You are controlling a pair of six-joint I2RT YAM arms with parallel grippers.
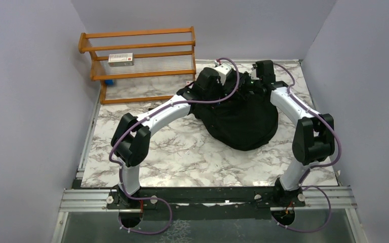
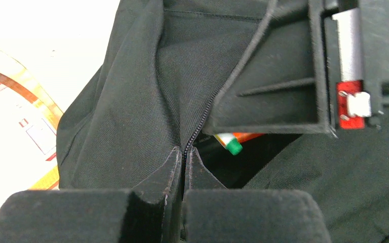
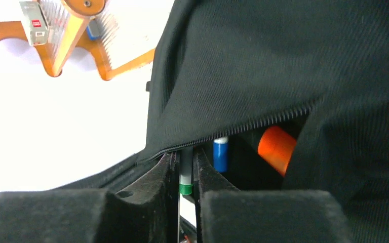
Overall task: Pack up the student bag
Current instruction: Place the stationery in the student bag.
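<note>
The student bag point(image 1: 243, 119), a large black backpack, lies on the far middle of the marble table. Both grippers are at its far top edge. My left gripper point(image 2: 185, 151) is shut on the bag's zipper edge point(image 2: 202, 119), beside the open mouth. My right gripper point(image 3: 185, 154) is shut on a thin marker with a green band point(image 3: 185, 181), its tip at the bag's opening under the zipper line point(image 3: 263, 119). Inside the bag I see a blue-capped marker point(image 3: 221, 154), an orange cylinder point(image 3: 276, 149) and a green-capped orange tube point(image 2: 233, 144). The right gripper's body point(image 2: 354, 76) shows in the left wrist view.
A wooden rack point(image 1: 142, 61) stands at the back left with a small white box with a red label point(image 1: 120, 59) on its shelf. A small blue item point(image 1: 110, 82) lies under the rack. Grey walls close in the left, right and back.
</note>
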